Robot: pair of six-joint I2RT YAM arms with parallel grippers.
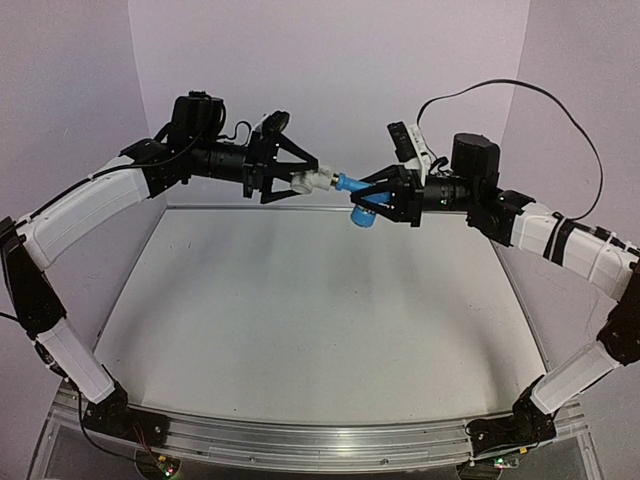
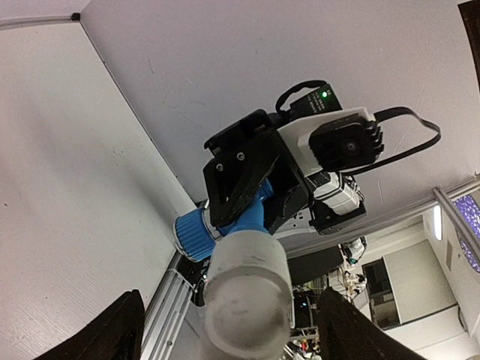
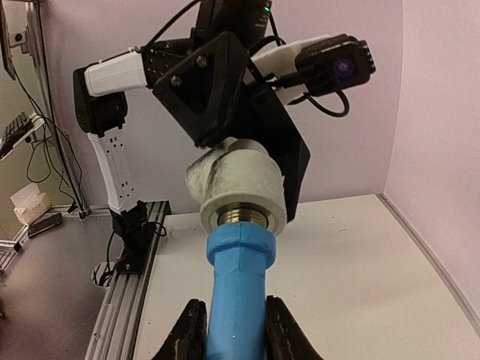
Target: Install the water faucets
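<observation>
the small bright-blue plastic tap (image 3: pixel 236 285) and the short white plastic pipe fitting (image 3: pixel 240 184) hang in the air over the far edge of the pale table (image 1: pixel 300 330). nothing carries them but the two grippers. the tap's metal threaded collar (image 3: pixel 244 219) sits in the fitting's mouth; how deep it is screwed in cannot be told.

the right gripper (image 1: pixel 378 198) is clamped on the tap's blue body, with a finger (image 3: pixel 193 330) pressed to each side. the ribbed blue knob (image 2: pixel 193 234) pokes out sideways. the left gripper (image 1: pixel 300 178) straddles the fitting with its jaws apart. its own wrist view shows a gap on either side, so it looks unclenched rather than gripping.

as a judgement, both parts look light, rigid and smooth. hard plastic will not yield under the pads, so the round fitting may spin or slip if pinched lightly. it is best taken square across the thick middle of its barrel, not at the rim. the tap is best held on its flattened body, clear of knob and thread. the threads are the delicate bit: the two axes should be kept in line, or they may cross-thread or jam. a dropped part would likely roll on the table.
</observation>
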